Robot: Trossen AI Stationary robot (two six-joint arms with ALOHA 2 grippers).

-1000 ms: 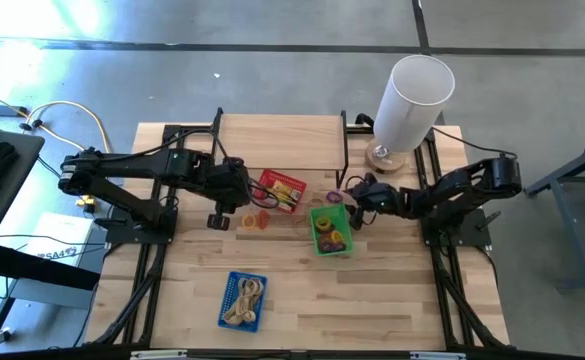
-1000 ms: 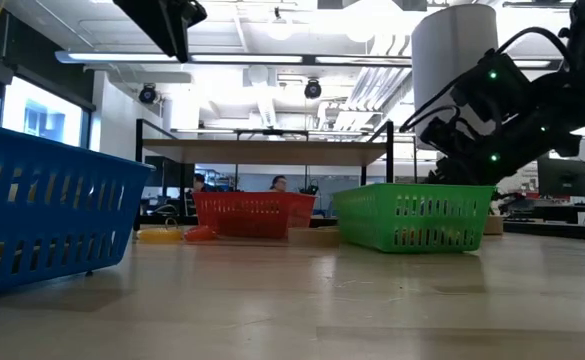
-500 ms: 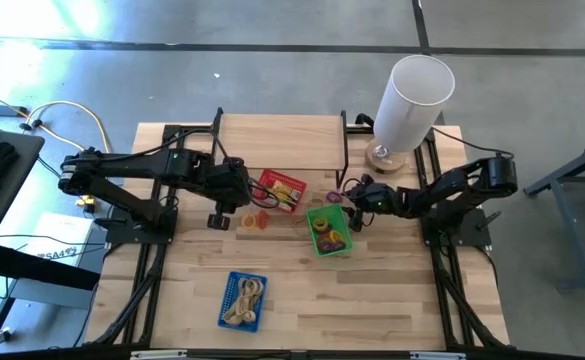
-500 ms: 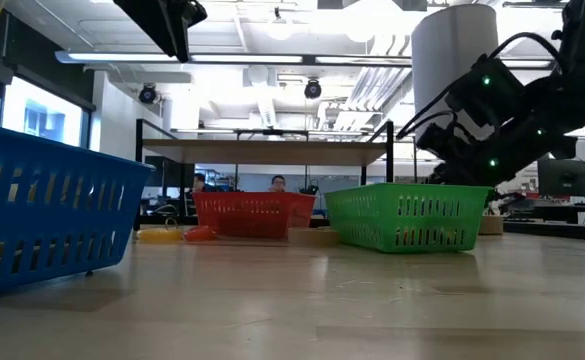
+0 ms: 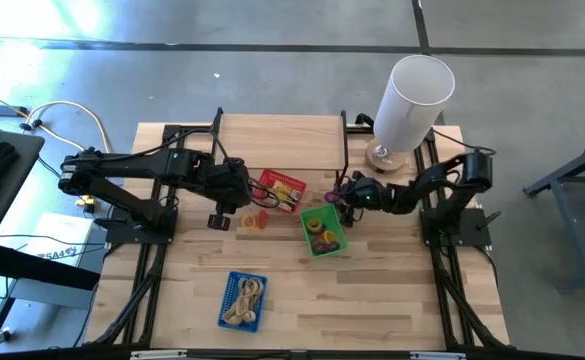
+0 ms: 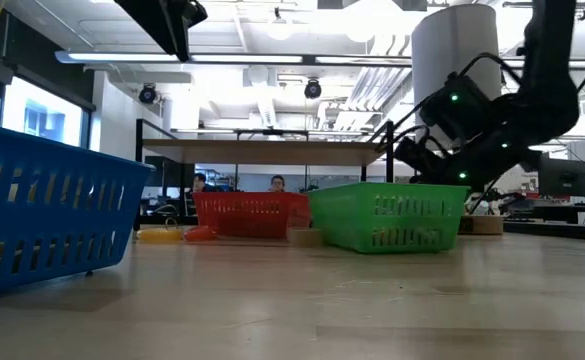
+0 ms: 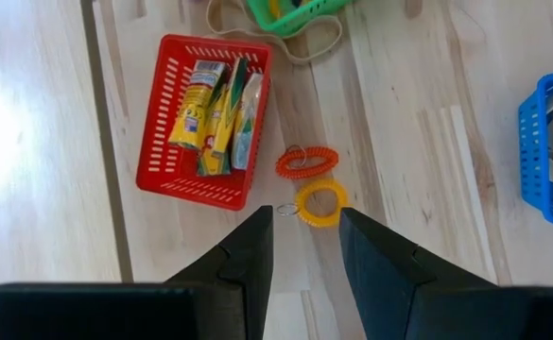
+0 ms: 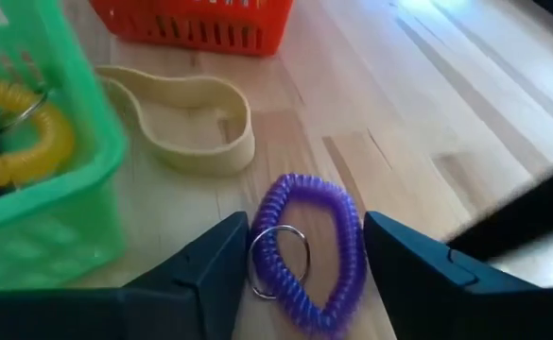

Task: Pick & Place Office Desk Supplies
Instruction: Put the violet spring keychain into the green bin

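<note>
green basket nudged as the right arm reaches in

over the last second your right gripper (image 8: 300, 260) advanced and the green plastic basket (image 5: 324, 231) slid toward nine o'clock. its fingers stand apart, holding nothing, straddling the purple coiled loop (image 8: 316, 247) on the wooden table (image 5: 392, 290). expect closing next. left gripper (image 7: 306, 247) hovers open above the yellow coil (image 7: 319, 202).

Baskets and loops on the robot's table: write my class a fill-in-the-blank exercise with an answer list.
1. The crayon boxes lie in the ____ basket.
2. The open right gripper sits over a ____ coil loop.
3. Below the left gripper, the orange loop lies beside a ____ loop.
4. The pale tan band lies ____ the green basket.

Answers: red; purple; yellow; outside
</note>
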